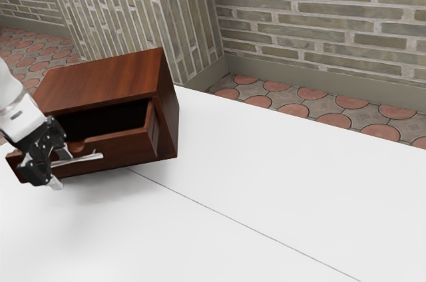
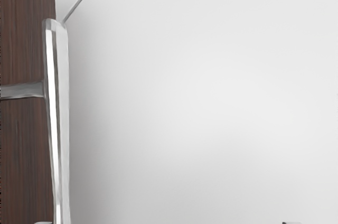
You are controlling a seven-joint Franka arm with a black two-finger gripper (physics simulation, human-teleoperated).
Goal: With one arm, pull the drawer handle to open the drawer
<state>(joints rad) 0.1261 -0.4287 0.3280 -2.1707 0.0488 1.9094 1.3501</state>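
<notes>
Hanging at the exterior view's left edge, the gripper (image 1: 45, 175) straddles the near end of the silver handle (image 1: 80, 158), its jaws seemingly spread rather than pinching, the bar resting close against one side. From there the handle's long axis runs toward 3 o'clock across the drawer front (image 1: 123, 143). The drawer already stands partly out of the wooden cabinet (image 1: 100, 79) on the white table (image 1: 279, 195). I judge further pulling should go toward 7 o'clock, square to the bar.
</notes>
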